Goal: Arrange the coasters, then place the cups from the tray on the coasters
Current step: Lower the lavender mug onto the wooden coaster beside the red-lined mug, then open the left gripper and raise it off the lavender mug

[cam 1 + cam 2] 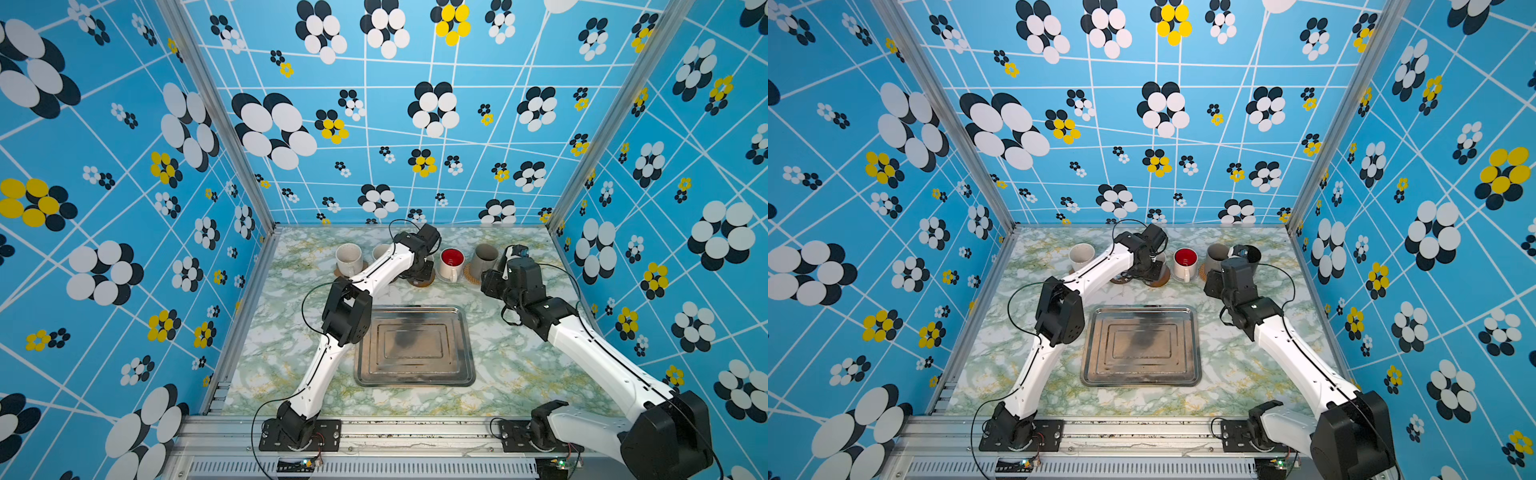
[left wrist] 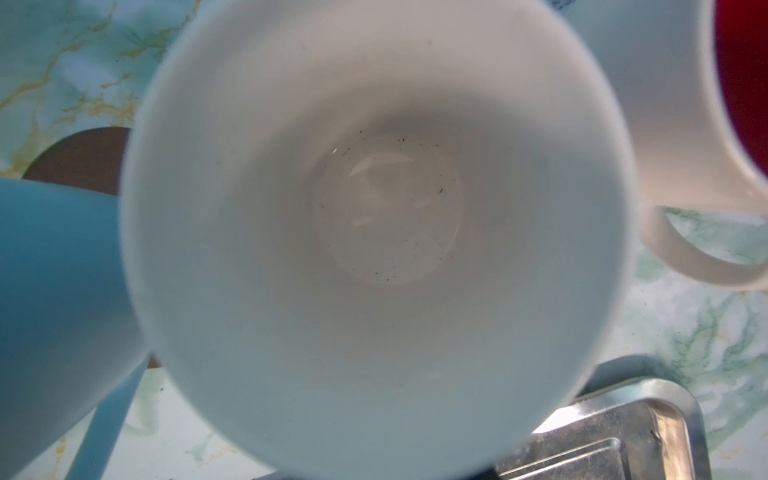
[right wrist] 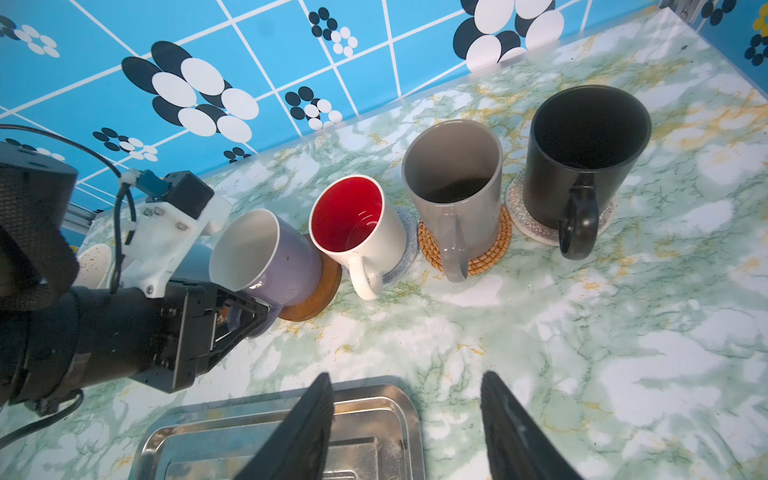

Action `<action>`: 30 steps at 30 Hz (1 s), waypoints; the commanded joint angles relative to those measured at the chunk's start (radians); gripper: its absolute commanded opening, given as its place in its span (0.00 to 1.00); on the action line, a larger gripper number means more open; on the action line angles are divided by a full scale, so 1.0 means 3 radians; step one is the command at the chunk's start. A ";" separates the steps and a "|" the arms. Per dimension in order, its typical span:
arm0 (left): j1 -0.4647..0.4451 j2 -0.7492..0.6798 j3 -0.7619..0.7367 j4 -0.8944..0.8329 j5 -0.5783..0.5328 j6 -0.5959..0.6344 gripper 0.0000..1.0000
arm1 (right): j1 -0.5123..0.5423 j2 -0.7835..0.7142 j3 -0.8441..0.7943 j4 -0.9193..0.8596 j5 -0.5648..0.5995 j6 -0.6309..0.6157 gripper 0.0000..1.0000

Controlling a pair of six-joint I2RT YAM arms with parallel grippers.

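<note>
Item 1, far left: cream-white mug (image 1: 348, 258) on a brown coaster (image 1: 337, 272), the light blue mug (image 2: 54, 270) beside it. Hazard: the left arm (image 1: 374, 270) lies right in front of both, and a careless pull-back could sweep them.

Item 2: lilac mug (image 3: 266, 253), seated toward one edge of a round wooden coaster (image 3: 320, 291). The left gripper (image 3: 249, 318) stands narrow about its handle; whether it pinches or only brackets I cannot tell. Hazard: a finger catching the handle on the way out would drag the mug off the disc or into its close neighbours.

Item 3: red-lined white mug (image 3: 353, 220) on a woven coaster (image 3: 409, 245), tall grey mug (image 3: 455, 174) on a rattan coaster (image 3: 490, 253), black mug (image 3: 582, 158) on a patterned mat (image 3: 523, 224). Hazard: the tall ones, I judge, topple easiest.

Item 4, right: right gripper (image 3: 406, 376), jaws wide, holding nothing, near the grey mug.

Item 5: tray (image 1: 415, 365), between the arms, bare of cups.

Surface: glossy green-and-gold marbled tabletop (image 1: 519, 365); coasters may skate on it.

Room: blue walls (image 1: 124, 166) with white lines and black, white and yellow dot-flowers; aluminium posts (image 1: 217, 112)
</note>
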 commanded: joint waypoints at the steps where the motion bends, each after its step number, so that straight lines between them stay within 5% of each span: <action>1: 0.0021 0.0044 0.0088 0.0000 0.0018 0.0027 0.27 | -0.0030 0.0021 -0.0040 0.0012 -0.0017 -0.0030 0.59; 15: -0.0014 -0.0195 -0.0007 0.0041 0.0101 0.0088 0.37 | -0.0030 0.0001 -0.0023 -0.0028 -0.0017 -0.0031 0.64; 24: -0.0047 -0.0975 -0.0680 0.0465 -0.0065 0.0118 0.37 | -0.0030 -0.0136 0.0000 -0.0117 -0.0018 -0.0027 0.68; 30: -0.0040 -0.1846 -0.1559 0.1006 -0.0296 0.0208 0.40 | -0.0030 -0.0225 0.0153 -0.0407 0.0074 -0.0216 0.73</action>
